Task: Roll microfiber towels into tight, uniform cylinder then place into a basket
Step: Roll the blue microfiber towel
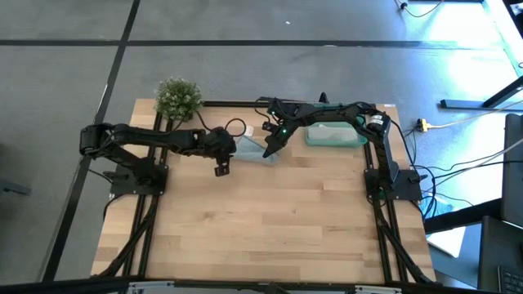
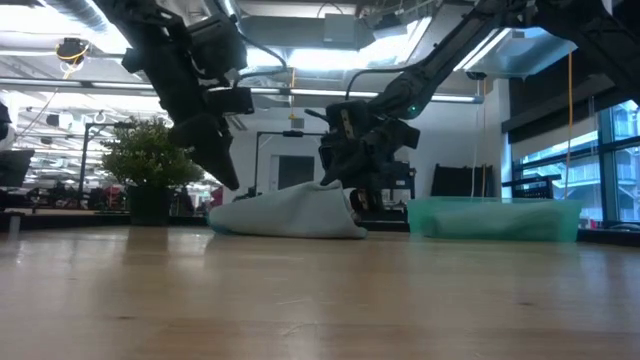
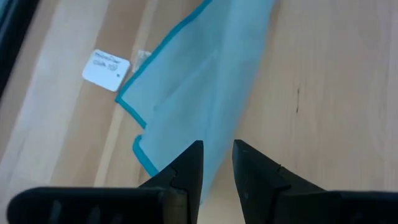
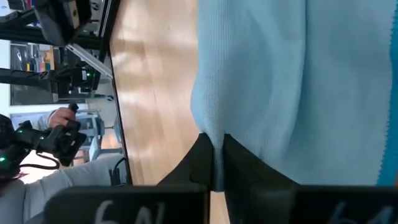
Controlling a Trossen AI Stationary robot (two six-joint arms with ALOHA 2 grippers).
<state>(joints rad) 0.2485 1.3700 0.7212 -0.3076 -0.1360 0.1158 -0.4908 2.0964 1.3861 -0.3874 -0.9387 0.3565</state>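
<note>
1. The towel (image 1: 260, 151) lies bunched on the table (image 1: 270, 220), just beside the basket (image 1: 335, 136), on the side facing the potted plant (image 1: 177, 96). It is a loose, half-folded heap, not a cylinder yet.
2. A second pale cloth seems to sit inside the basket, but you cannot tell from these views whether it is rolled.
3. Your right gripper (image 4: 214, 162) is at the towel's basket-side end, with its fingers pinched tight on a fold of the light blue fabric. The right wrist view shows cloth squeezed between the tips.
4. Your left gripper (image 3: 217, 163) hangs just above the towel's far end, away from the basket. Its fingers are narrowly parted and hold nothing. The teal-edged corner lies off to the left of them, with the white tag (image 3: 107, 69) just beyond on the wood.
5. Key relation: the towel's long axis runs roughly from the left gripper toward the basket, and you have one gripper at each end. The right is already on the cloth, and the left has only a short drop to reach it.
6. My read: this is mid-roll, and nothing of this towel is in the basket yet.
7. Risk: the bunched fabric may roll unevenly. A single-layer pinch on the right may slip once you add tension.
</note>
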